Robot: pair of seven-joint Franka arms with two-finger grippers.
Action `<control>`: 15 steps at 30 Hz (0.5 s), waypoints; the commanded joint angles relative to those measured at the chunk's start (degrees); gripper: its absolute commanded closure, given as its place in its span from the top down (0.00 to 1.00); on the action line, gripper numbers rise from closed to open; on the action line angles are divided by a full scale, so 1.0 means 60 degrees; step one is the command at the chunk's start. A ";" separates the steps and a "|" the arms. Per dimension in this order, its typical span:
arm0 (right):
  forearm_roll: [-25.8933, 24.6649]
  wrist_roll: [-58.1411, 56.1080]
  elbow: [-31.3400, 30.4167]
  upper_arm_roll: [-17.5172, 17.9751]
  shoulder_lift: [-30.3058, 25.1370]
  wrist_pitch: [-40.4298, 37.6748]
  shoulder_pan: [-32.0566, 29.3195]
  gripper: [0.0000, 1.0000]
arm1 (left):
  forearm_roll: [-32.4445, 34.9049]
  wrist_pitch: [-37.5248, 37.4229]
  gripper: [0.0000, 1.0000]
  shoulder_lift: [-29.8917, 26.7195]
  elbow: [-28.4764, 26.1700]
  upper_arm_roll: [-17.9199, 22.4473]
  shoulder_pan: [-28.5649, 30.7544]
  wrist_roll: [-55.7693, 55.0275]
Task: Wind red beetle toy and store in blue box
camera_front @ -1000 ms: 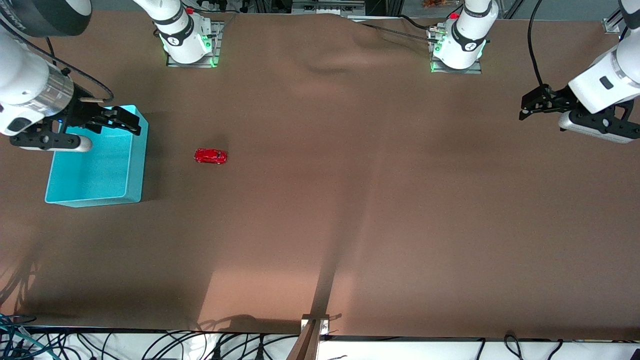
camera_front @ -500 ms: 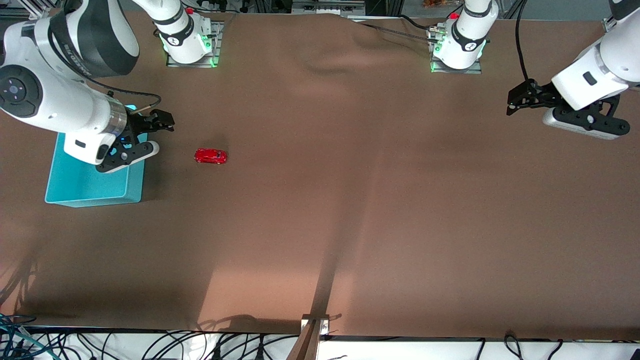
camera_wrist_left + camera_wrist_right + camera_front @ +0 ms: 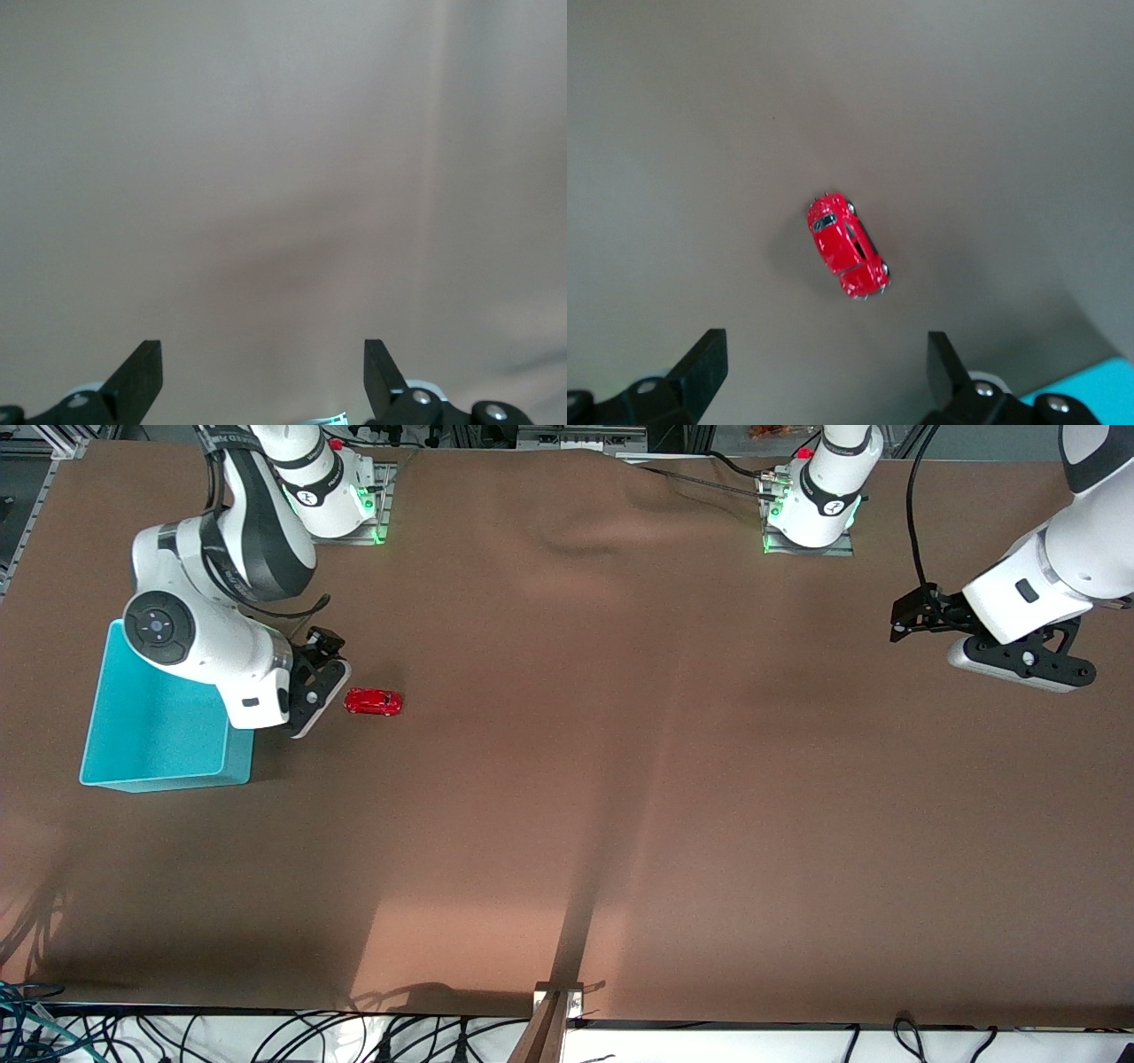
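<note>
The red beetle toy (image 3: 373, 702) stands on the brown table, beside the blue box (image 3: 133, 726) on the side toward the left arm's end. It also shows in the right wrist view (image 3: 847, 246). My right gripper (image 3: 321, 657) is open and empty, over the table between the box and the toy. In the right wrist view my right gripper (image 3: 824, 372) has its jaws wide apart, short of the toy. My left gripper (image 3: 905, 615) is open and empty, up over the table at the left arm's end. My left gripper (image 3: 262, 376) shows mostly bare table in its wrist view.
The blue box's corner shows in the right wrist view (image 3: 1090, 385). The two arm bases (image 3: 335, 500) (image 3: 811, 509) stand at the table edge farthest from the front camera. Cables and a metal bracket (image 3: 556, 1001) lie along the nearest edge.
My right arm swung from over the blue box toward the toy and lowered; its gripper now hangs just beside the toy. My left gripper drifted slightly toward the table's middle. The toy has not moved.
</note>
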 commanded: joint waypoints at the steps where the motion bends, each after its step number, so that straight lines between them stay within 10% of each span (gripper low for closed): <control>1: -0.0056 -0.1126 -0.1639 0.0053 -0.0617 0.1581 -0.0025 1.00 | 0.0231 -0.0152 1.00 0.0060 0.0251 -0.0023 -0.0023 0.0243; 15: -0.0056 -0.2958 -0.4146 0.0097 0.0100 0.6444 -0.0011 0.99 | 0.0231 -0.0123 1.00 0.0046 0.0251 -0.0302 -0.0023 0.0096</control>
